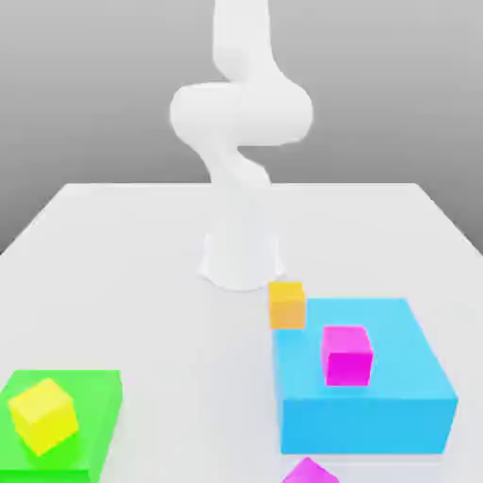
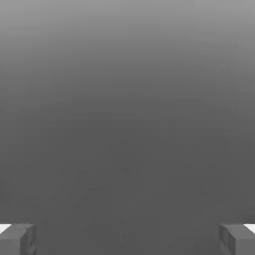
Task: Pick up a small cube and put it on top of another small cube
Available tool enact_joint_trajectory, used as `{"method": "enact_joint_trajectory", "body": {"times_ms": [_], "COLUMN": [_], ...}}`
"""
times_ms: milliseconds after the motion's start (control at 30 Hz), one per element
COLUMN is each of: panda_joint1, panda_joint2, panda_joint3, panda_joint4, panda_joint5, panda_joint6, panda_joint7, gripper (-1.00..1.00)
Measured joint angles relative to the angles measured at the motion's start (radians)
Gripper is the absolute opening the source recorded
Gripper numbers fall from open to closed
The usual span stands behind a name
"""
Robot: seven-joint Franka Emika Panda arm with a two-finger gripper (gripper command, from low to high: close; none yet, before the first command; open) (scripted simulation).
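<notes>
My gripper [image 2: 127, 239]: fingers [image 2: 17, 238] spread wide apart, holding nothing. Items on the table [image 1: 141, 264], clock positions from my base [image 1: 241, 259] in the exterior view: orange cube [image 1: 287, 305] at five o'clock, touching the far edge of the blue block [image 1: 363, 396]; one magenta cube [image 1: 346, 355] on top of that block; a second magenta cube [image 1: 309, 472] at six o'clock, near the block's front. Yellow cube [image 1: 42, 413] on a green block [image 1: 90, 415] at seven o'clock.

The exterior camera stood above the counter's [image 1: 123, 245] near edge, facing the arm's [image 1: 241, 123] base at twelve o'clock, blocks close below. The hand camera looked past two spread fingertips [image 2: 17, 239] at plain grey; both views shared no visible object.
</notes>
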Motion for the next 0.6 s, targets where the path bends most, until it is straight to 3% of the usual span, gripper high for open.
{"method": "enact_joint_trajectory", "body": {"times_ms": [333,600], "panda_joint1": [-0.149,-0.187], "panda_joint2": [0.369,0.66], "panda_joint3": [0.183,0.245], "panda_joint4": [0.009,0.016], "panda_joint5": [-0.165,-0.293], "panda_joint6": [0.082,0.146], "panda_joint7": [0.375,0.669], "gripper": [0.0,0.0]}}
